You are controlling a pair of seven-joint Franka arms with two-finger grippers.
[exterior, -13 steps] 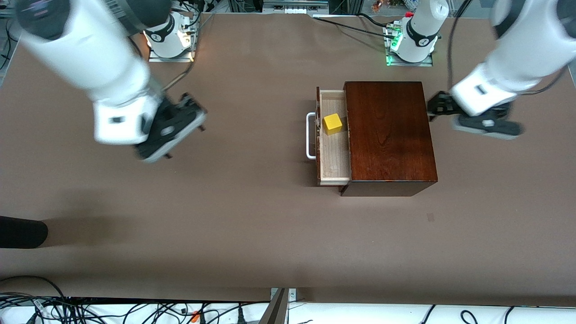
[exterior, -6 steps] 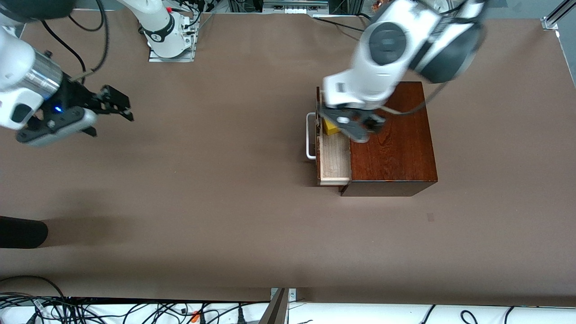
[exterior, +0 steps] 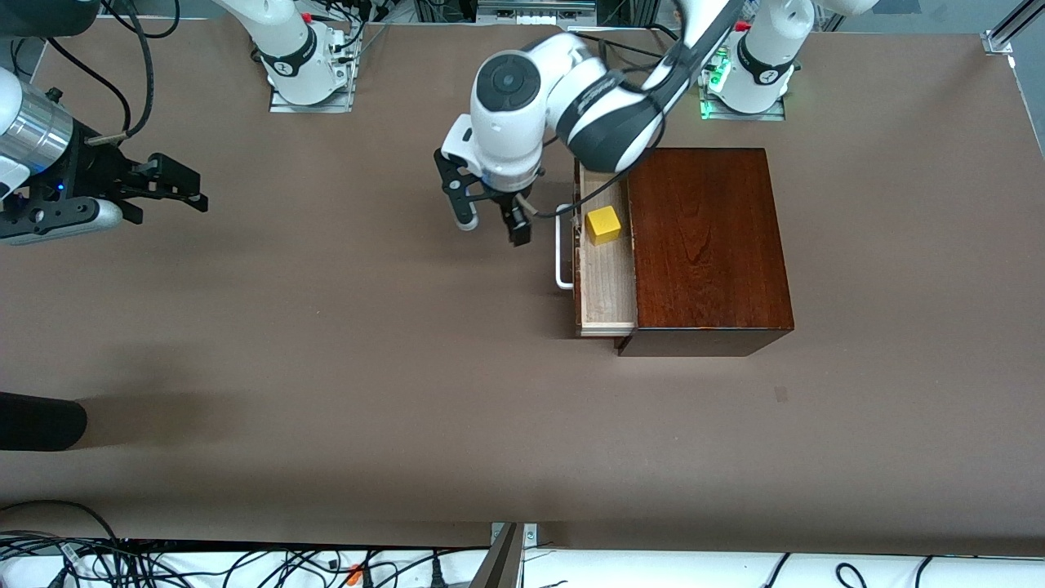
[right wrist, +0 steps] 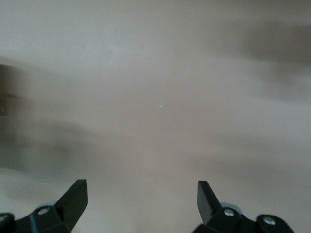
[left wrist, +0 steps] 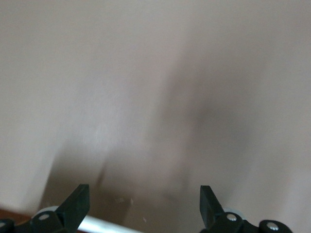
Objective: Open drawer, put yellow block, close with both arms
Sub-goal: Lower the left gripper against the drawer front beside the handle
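The left gripper [exterior: 492, 220] hung with its fingers [exterior: 518, 222] spread and empty over bare surface [exterior: 367, 343], just beside the white handle [exterior: 560, 247] of the drawer [exterior: 606, 278]. The drawer stood pulled out of the dark wooden box [exterior: 704, 245], with the yellow block [exterior: 603, 224] resting inside it. The left arm's elbow hid the drawer's corner. The right gripper [exterior: 175, 182] waited, fingers parted, well apart at the right arm's end, its wrist cut off.
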